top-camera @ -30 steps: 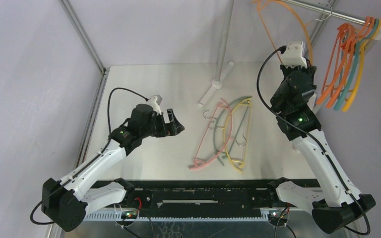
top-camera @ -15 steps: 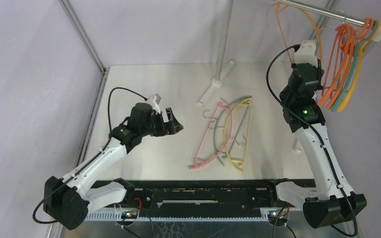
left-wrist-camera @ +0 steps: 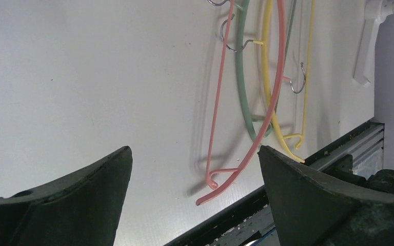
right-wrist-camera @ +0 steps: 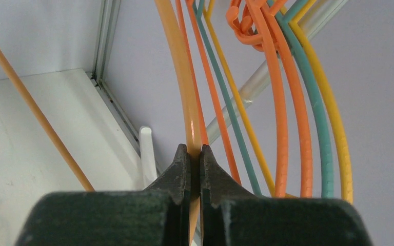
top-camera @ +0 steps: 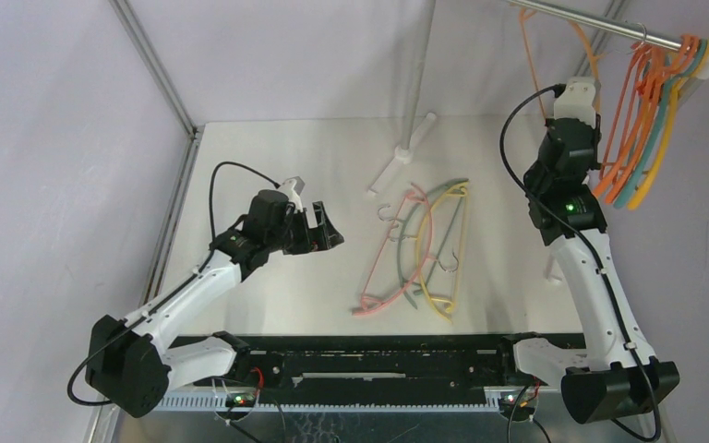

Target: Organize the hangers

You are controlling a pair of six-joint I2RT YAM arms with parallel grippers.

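pale lilac walls close in a white table [top-camera: 268,166]. a steel rod [top-camera: 609,28] crosses high at the far right, and a white pole [top-camera: 418,83] rises from a foot [top-camera: 392,173] at the far middle of the table.

my left fingers [top-camera: 330,228] hang low over the table, left of centre, spread wide with nothing between them. past them, from my left wrist, i see three hangers loose on the table: a pink hanger [left-wrist-camera: 217,102], a green hanger [left-wrist-camera: 241,77] and a yellow hanger [left-wrist-camera: 264,66]. they lie flat and cross over one another, small steel hooks showing, their low ends near the table's near edge. they sit right of centre, near my left fingers but not touching them.

my right fingers [right-wrist-camera: 192,156] are up high near the rod, pinched tight on the thin arm of a pale orange hanger [right-wrist-camera: 182,77]. its top reaches up to the rod. i cannot tell whether its hook sits over it. just to the right of it a bunch [top-camera: 635,111] of orange, teal and yellow hangers hangs from the rod, close to the rod's white end.
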